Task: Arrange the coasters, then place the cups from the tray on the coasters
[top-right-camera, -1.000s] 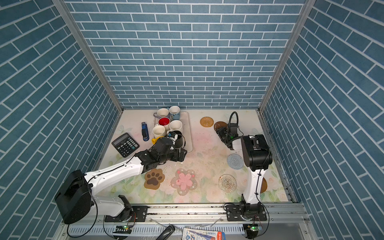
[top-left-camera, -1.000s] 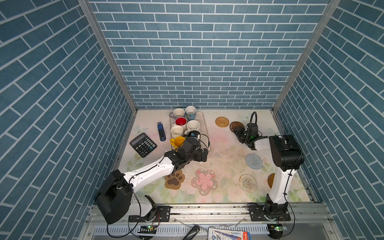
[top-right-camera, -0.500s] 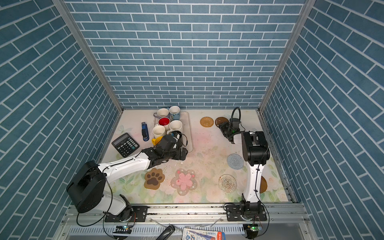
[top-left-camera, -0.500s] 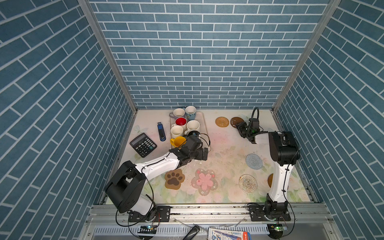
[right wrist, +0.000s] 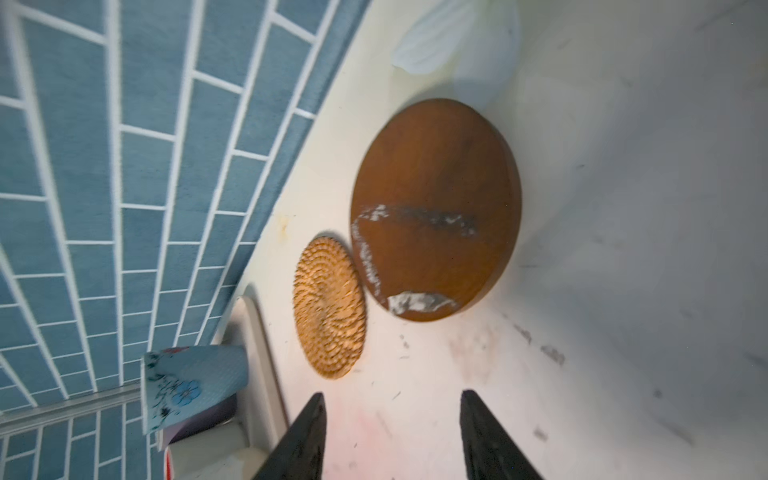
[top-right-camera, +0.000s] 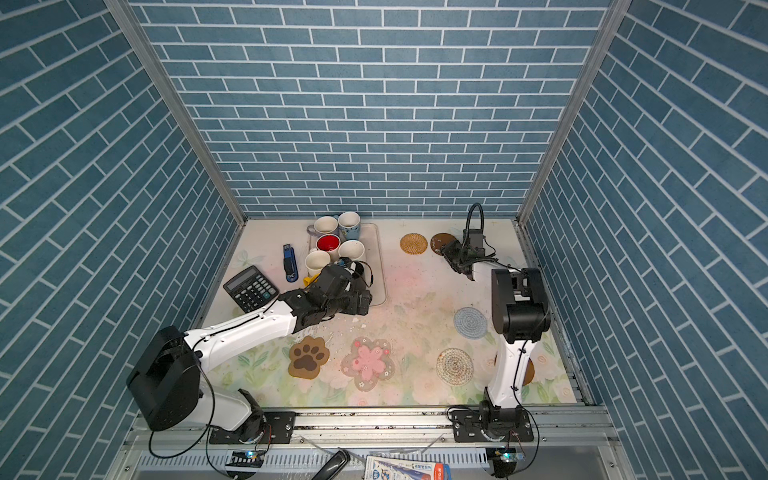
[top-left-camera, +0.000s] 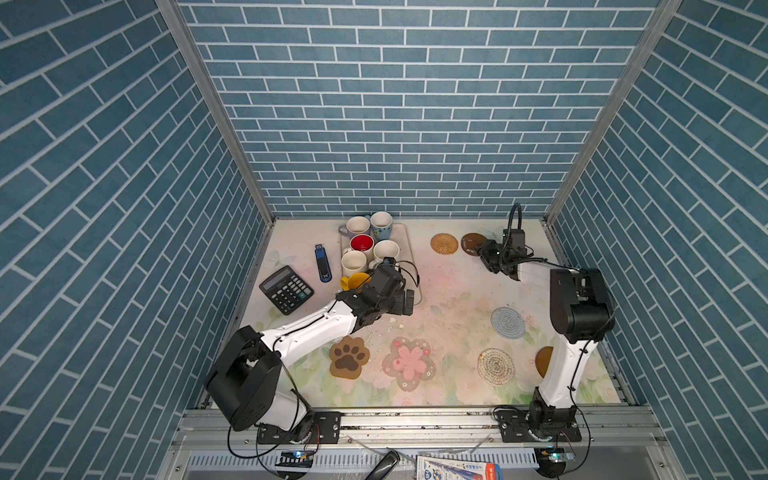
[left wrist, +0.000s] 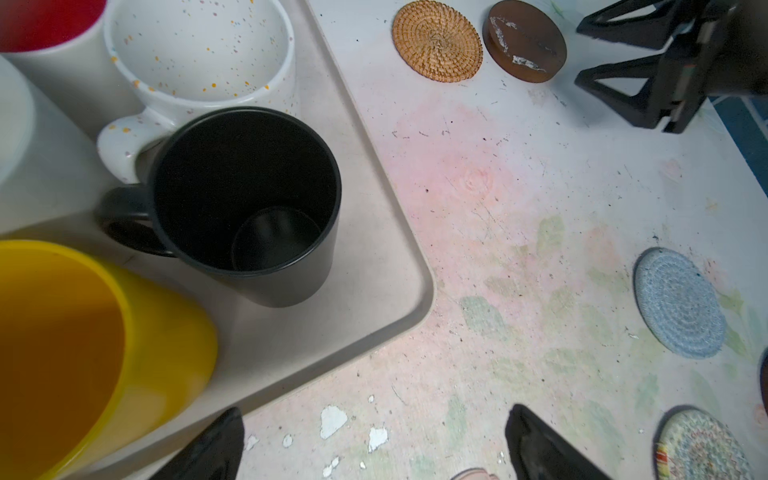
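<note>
- Both my grippers are empty: left gripper (left wrist: pixel 374 415) spread wide, right gripper (right wrist: pixel 390 399) half spread.
- Just ahead of my right one lies a brown disc coaster (right wrist: pixel 436 208), beside the woven tan coaster (right wrist: pixel 328 307).
- Beside my left one, the black cup (left wrist: pixel 249 199) and the rest stand on the tray (left wrist: pixel 374 257); no coaster bears a cup yet.

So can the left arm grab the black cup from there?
Probably yes. The black cup stands at the corner of the tray, close to the left arm's open fingers, nothing covering it. The yellow cup beside it might crowd the grip.
</note>
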